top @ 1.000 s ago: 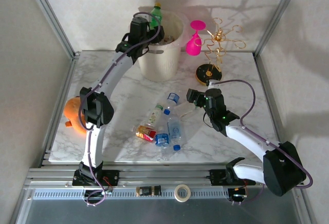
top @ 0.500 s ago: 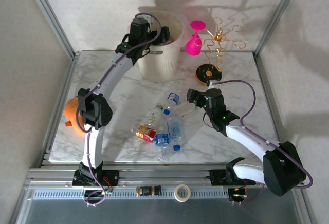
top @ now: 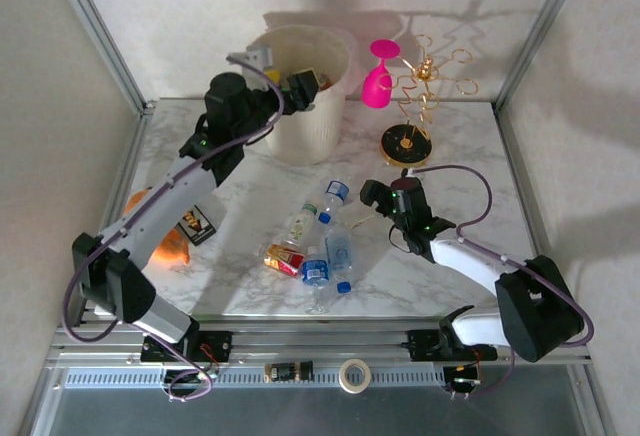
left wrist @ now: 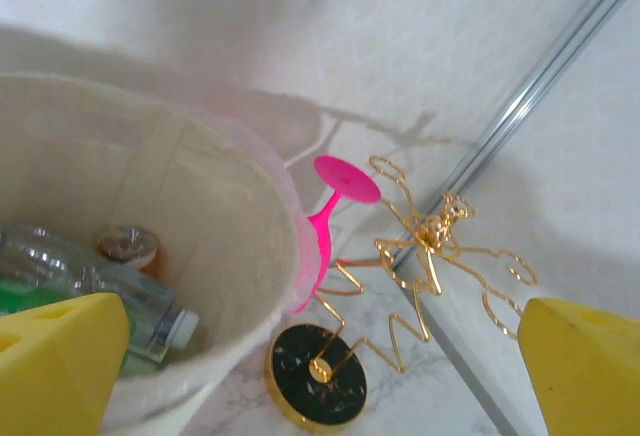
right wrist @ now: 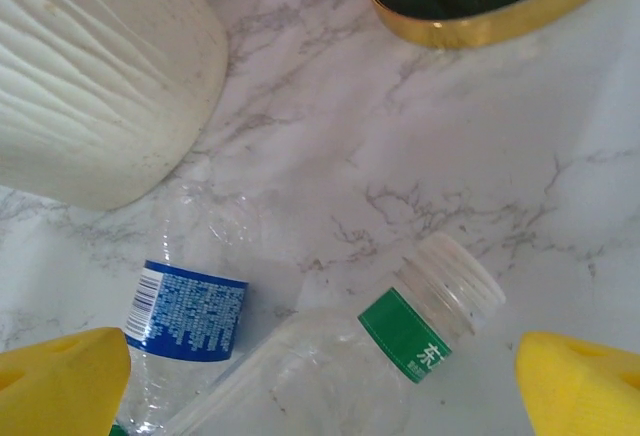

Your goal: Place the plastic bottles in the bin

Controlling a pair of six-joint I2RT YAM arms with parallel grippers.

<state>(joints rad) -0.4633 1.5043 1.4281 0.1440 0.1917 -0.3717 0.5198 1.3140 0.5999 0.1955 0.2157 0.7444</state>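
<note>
Fingers [right wrist: 60, 381] of the right gripper [right wrist: 320, 386] stand wide apart and empty, tilted down over the table. A green-labelled clear bottle [right wrist: 360, 356] lies between them and a blue-labelled bottle [right wrist: 190, 311] lies just inside one finger, a pose that looks like lining up a grasp. Farther off, the left gripper [left wrist: 320, 356] hangs above the rim of the bin [left wrist: 210, 196], its fingers equally spread and holding nothing. The binned bottles [left wrist: 110, 281] lie down below one finger, while the pink goblet [left wrist: 335, 206] and gold wire stand [left wrist: 430, 256] beyond are apparently bystanders.
</note>
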